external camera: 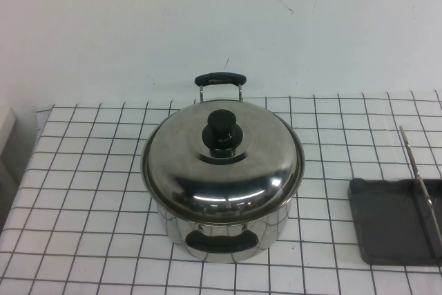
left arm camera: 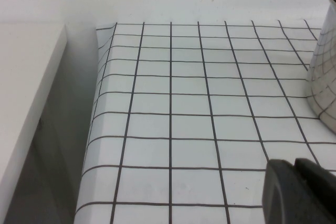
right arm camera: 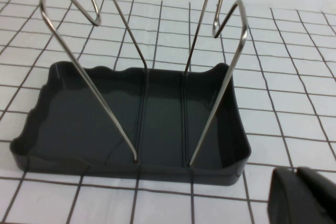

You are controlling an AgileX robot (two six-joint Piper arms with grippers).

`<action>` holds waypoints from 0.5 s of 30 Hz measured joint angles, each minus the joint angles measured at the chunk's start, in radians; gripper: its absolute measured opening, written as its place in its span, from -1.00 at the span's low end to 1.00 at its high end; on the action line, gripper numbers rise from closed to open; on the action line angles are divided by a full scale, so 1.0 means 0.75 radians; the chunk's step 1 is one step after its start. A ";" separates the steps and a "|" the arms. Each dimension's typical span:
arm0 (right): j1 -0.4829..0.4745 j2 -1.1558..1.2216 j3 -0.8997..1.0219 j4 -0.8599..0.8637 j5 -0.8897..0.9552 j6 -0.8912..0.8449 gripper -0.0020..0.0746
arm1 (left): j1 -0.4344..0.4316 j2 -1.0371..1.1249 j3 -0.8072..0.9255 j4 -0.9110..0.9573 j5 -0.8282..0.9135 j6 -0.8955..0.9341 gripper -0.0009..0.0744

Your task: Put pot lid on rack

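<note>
Nearest the high camera, the steel pot (external camera: 228,229) stands at the centre of the tabletop (external camera: 83,191), which is covered by a white cloth with a black grid. One black pot handle faces the camera; the other shows behind the pot, toward the white wall (external camera: 207,18).

The pot lid (external camera: 222,167) sits flat on the pot, covering its full rim. Its black knob (external camera: 222,128) stands upright at the centre of the dome.

The rack (external camera: 390,226) lies on the tabletop at the right edge of the high view, well apart from the pot. The right wrist view shows its dark grey tray with raised rim and thin wire bars (right arm camera: 220,87) rising from the tray floor.

Neither arm appears in the high view. The left hand (left arm camera: 302,190) shows only as a dark part over the cloth, near the pot wall; the right hand (right arm camera: 304,195) shows likewise, just beside the rack. Both hands are shut and empty.
</note>
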 joint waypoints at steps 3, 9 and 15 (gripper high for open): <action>0.000 0.000 0.000 0.000 0.000 0.000 -0.95 | 0.000 0.000 0.000 0.000 -0.010 0.000 -0.98; 0.000 0.000 0.000 0.000 0.000 0.000 -0.95 | 0.000 0.000 0.003 -0.431 -0.078 -0.238 -0.98; 0.000 0.000 0.000 0.000 0.000 0.000 -0.95 | 0.000 0.000 0.003 -0.831 -0.199 -0.355 -0.98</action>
